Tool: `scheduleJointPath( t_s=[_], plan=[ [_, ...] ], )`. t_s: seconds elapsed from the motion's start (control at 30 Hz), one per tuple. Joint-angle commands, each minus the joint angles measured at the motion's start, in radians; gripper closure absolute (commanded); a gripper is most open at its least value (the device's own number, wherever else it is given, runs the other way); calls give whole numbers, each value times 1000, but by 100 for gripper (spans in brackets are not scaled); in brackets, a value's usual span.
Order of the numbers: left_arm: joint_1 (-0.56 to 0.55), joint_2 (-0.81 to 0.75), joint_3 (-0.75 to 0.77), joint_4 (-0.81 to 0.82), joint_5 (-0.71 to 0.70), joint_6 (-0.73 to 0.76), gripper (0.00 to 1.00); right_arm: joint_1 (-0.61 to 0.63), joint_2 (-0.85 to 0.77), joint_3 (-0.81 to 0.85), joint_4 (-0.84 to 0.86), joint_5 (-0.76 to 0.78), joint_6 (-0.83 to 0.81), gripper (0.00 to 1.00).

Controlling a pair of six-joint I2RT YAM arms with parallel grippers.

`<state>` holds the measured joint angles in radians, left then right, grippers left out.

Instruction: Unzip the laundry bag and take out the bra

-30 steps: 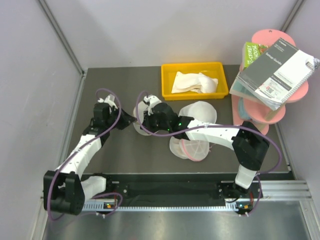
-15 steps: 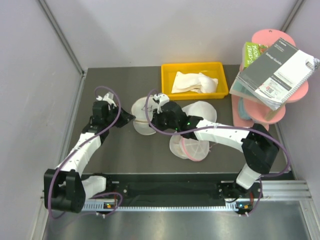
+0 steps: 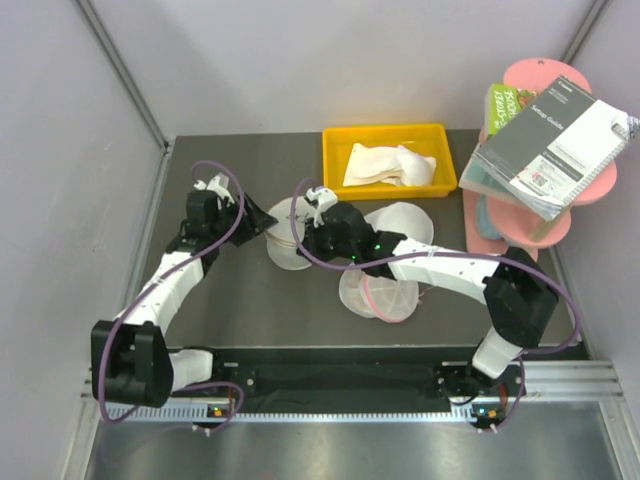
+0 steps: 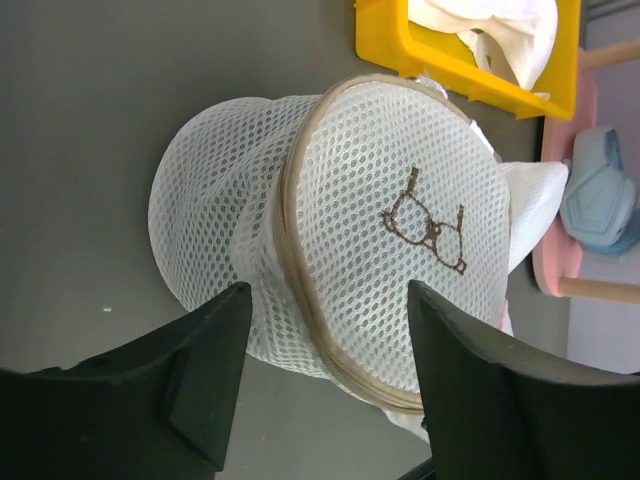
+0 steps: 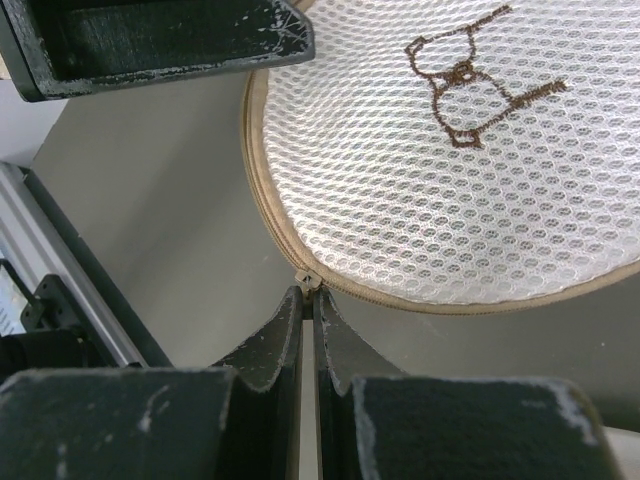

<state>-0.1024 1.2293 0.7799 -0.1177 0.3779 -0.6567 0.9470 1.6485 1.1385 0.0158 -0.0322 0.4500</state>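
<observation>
The laundry bag (image 3: 284,240), a round white mesh pod with a tan zip rim and a small brown mark, lies left of the table's middle. Its face fills the left wrist view (image 4: 400,230) and the right wrist view (image 5: 450,170). My left gripper (image 3: 254,224) is open. Its dark fingers (image 4: 215,370) stand spread at either side of the bag's near edge, gripping nothing. My right gripper (image 3: 304,243) is shut on the zipper pull (image 5: 313,281) at the rim. The bra is hidden.
A yellow bin (image 3: 332,165) holding white cloth (image 3: 388,165) stands behind the bag. A plain white mesh bag (image 3: 402,222) and a pink-rimmed one (image 3: 386,298) lie to the right under my right arm. A pink shelf stand (image 3: 545,225) with books is at far right.
My left gripper has opened and let go of the bag, shifting slightly back. My right gripper, still shut on the zipper pull, moved a little right and then held.
</observation>
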Motion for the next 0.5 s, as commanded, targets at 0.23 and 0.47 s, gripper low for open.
scheduleJointPath(
  t_s=[0.23, 0.47],
  plan=[
    [7, -162, -85, -22, -1, -38, 26, 50, 69, 118, 64, -61, 24, 100],
    [7, -223, -168, -4, 35, -90, 33, 72, 117, 167, 59, -74, 24, 100]
  ],
)
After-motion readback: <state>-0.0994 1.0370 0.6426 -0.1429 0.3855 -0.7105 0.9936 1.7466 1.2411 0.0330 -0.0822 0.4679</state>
